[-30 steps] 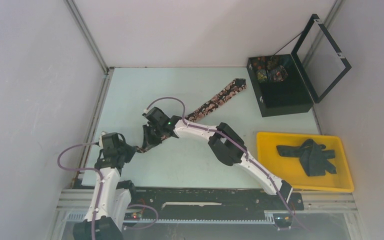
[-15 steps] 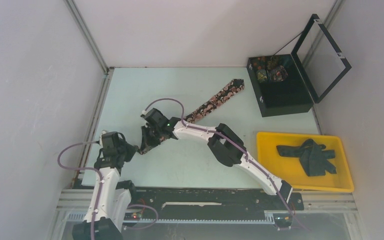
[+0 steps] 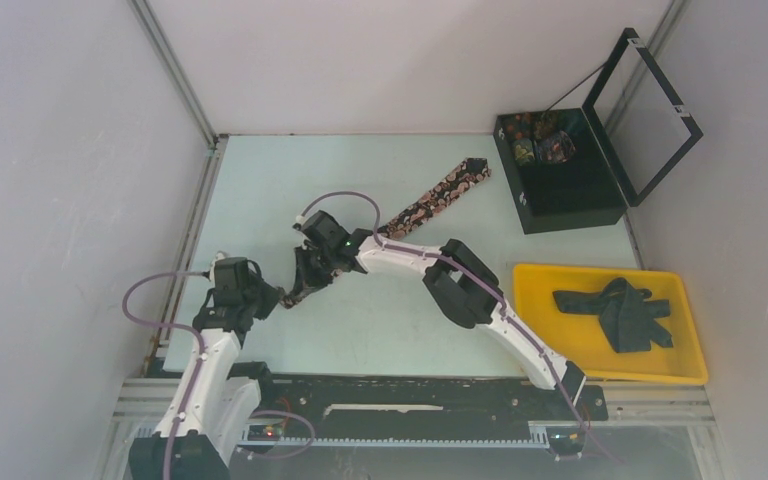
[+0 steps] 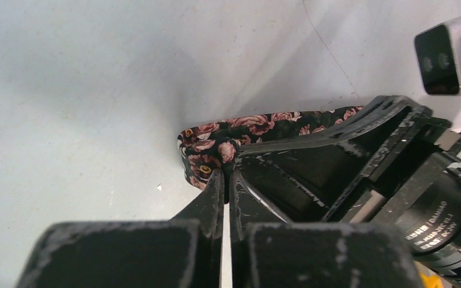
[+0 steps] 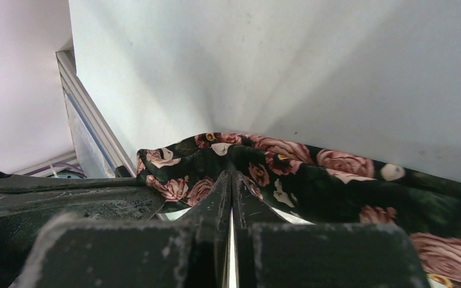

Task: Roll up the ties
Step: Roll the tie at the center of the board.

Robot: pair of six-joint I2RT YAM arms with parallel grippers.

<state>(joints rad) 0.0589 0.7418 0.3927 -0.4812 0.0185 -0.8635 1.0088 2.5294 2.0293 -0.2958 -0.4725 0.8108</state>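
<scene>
The left gripper (image 3: 278,297) is positioned at the left of the table (image 3: 260,180). Its jaws are closed to a hairline gap and pinched on the near end of the floral tie (image 3: 430,200). In the left wrist view, the folded tie end is seen clamped between the fingertips. Just beside it, the right gripper (image 3: 303,283) is likewise closed on the same tie, with fabric bunched around its fingertips. From there the tie is laid flat, running diagonally toward the far right. Further right, rolled ties (image 3: 538,140) are held in an open black box (image 3: 570,205). Nearer, dark ties (image 3: 620,312) are piled in a yellow tray (image 3: 540,330).
</scene>
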